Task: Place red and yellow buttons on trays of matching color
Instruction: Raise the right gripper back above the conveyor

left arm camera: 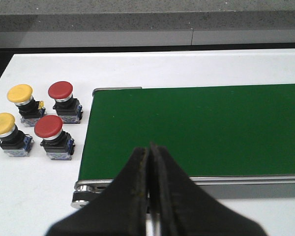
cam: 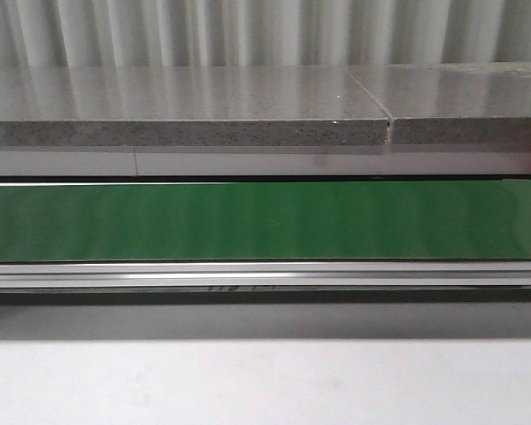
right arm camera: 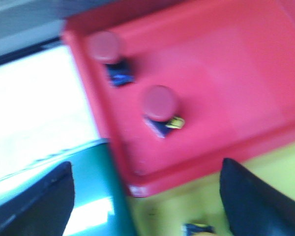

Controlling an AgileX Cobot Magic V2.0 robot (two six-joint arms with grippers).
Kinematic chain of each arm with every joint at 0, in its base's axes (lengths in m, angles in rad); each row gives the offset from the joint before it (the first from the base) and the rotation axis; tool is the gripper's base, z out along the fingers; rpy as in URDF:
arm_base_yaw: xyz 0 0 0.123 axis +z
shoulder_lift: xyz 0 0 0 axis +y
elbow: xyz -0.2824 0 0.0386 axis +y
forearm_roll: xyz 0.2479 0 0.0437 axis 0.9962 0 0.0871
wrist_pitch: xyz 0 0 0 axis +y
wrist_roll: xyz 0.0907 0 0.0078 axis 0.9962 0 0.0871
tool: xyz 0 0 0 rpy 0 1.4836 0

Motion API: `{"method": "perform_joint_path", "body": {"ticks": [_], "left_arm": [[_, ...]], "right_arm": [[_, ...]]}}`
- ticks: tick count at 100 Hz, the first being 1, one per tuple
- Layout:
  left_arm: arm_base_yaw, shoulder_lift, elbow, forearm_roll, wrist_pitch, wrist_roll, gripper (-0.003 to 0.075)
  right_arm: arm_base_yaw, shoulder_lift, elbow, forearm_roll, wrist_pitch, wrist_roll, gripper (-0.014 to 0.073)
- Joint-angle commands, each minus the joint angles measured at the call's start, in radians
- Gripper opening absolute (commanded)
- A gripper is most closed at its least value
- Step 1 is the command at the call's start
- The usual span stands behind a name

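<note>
The right tool hung wide open, holding nothing, over the red tray, which held two red buttons and. Beside it lay the yellow tray, a blurred item at its edge. The left tool was clenched empty over the green belt. Two yellow buttons and two red ones stood on the white table.

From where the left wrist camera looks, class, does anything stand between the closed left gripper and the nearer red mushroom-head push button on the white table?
Nothing visible does. The left gripper hangs over the near edge of the green conveyor belt; the nearer red mushroom-head push button stands off the belt's end on the white table, with only bare belt corner and table between them.
</note>
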Motion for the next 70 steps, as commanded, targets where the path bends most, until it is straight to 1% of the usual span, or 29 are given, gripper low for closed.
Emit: {"method": "perform_joint_path", "body": {"ticks": [1,20,34,48,55,70], "left_arm": [[-0.006,0.000,-0.027,-0.007,-0.068,0.000,-0.0020],[-0.006,0.000,-0.027,-0.007,-0.068,0.000,-0.0020],[-0.006,0.000,-0.027,-0.007,-0.068,0.000,-0.0020],[-0.006,0.000,-0.027,-0.007,-0.068,0.000,-0.0020],[-0.006,0.000,-0.027,-0.007,-0.068,0.000,-0.0020],[-0.006,0.000,-0.027,-0.007,-0.068,0.000,-0.0020]], "right_arm": [[0.074,-0.062,-0.022,0.010,-0.039,-0.038,0.0601],[0.239,-0.122,0.010,0.010,-0.054,-0.073,0.0601],[0.326,-0.184,0.051,0.009,-0.071,-0.091,0.0601],[0.366,-0.269,0.113,0.009,-0.071,-0.098,0.0601],[0.369,-0.318,0.152,0.009,-0.070,-0.098,0.0595],[0.369,-0.425,0.223,0.009,-0.068,-0.098,0.0533]]}}
